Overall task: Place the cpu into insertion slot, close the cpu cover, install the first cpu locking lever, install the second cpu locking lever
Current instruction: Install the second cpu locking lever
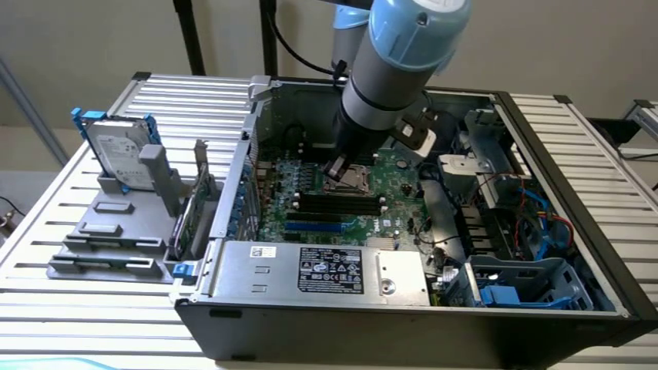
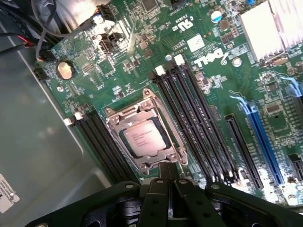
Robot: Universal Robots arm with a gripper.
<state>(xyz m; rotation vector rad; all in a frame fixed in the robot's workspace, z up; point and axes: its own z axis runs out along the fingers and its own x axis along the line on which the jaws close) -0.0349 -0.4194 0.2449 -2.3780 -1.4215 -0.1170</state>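
While the arm hangs low inside the open computer case, this is how things lie.

Bench: a slatted metal bench carries the black computer case, lying on its side with the lid off.
Left of the case: near the bench's left edge in the exterior view, a grey rack holds a hard drive standing upright in a blue-tabbed carrier.
Inside the case: the green circuit board covers the floor, and the silver power supply sits along the case's near wall, between the camera and the board.
Crowding the socket: long black memory slots run close along one side of it, a shorter black bank along the other, and a finned silver heatsink sits farther off. A round coin battery lies towards the cable bundle.
Arm: its blue and grey body reaches down over the middle of the board and hides part of the socket area from the exterior camera.
Cpu: the cpu, pale top up with printed text, lies flat in the insertion slot.
Cpu cover: the silver cpu cover frames the chip, down around it.
Jaws: the gripper has its jaws pressed together, holding nothing, tips just beside the socket's nearest edge, the chip just beyond them.
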